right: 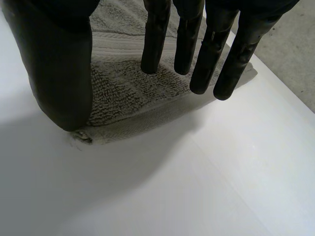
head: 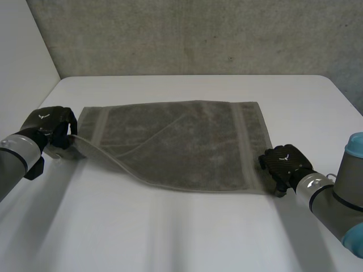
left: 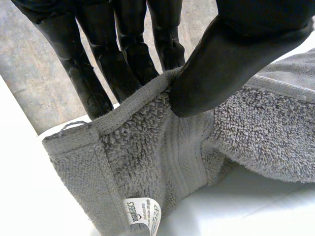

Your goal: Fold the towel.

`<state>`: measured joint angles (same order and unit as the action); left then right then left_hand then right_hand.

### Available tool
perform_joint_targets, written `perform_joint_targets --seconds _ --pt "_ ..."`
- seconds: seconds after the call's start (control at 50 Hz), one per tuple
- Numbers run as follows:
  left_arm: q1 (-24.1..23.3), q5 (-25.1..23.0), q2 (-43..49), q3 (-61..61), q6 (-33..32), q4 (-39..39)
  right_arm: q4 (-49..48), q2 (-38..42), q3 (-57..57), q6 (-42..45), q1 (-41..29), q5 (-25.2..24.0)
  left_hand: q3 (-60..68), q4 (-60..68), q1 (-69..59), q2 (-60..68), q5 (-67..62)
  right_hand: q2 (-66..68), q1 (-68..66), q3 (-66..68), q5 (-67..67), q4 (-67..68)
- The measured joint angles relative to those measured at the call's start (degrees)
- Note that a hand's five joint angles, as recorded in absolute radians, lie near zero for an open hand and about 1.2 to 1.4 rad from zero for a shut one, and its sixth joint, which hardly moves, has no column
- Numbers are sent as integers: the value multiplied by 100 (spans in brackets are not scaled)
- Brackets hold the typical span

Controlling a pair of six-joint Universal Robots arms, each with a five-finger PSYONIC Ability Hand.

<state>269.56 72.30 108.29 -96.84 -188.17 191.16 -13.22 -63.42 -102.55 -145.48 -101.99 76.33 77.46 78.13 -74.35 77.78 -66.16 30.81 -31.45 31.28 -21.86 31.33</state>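
My towel (head: 187,144) is a dull grey-brown all over, its looped pile plain but for a flat, smoother band (head: 245,144) of the same shade near each short end, and the small label (left: 143,215) at its corner is white with dark print. My left hand (head: 48,122) and right hand (head: 286,161) are black, each with a little white mark on its back, and my right arm (head: 326,198) is grey with a light-blue cap (head: 355,150). The table (head: 181,238) is plain white, and the wall (head: 198,34) behind it is grey concrete, mottled and speckled.
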Motion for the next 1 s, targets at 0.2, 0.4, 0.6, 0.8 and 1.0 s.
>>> perform_joint_targets --seconds 0.2,0.4,0.6,0.8,1.0 --pt "-7 -6 0 -27 0 4 -144 156 26 28 -6 6 0 0 0 4 0 113 -118 113 -121 120" --pt "-15 -6 0 -89 0 23 -210 225 59 18 -10 12 0 0 -1 4 0 829 -816 814 -415 804" --pt "-18 -6 -1 -108 0 27 -278 222 147 -24 -67 14 0 0 -1 5 0 849 -864 857 -660 858" --pt "-19 -6 -1 -108 0 27 -311 294 282 -26 -106 21 0 0 -1 5 0 850 -868 861 -791 870" --pt "-20 -6 5 -107 0 26 -322 426 420 -25 -134 48 0 0 -2 5 0 1666 -1591 1608 -1453 1602"
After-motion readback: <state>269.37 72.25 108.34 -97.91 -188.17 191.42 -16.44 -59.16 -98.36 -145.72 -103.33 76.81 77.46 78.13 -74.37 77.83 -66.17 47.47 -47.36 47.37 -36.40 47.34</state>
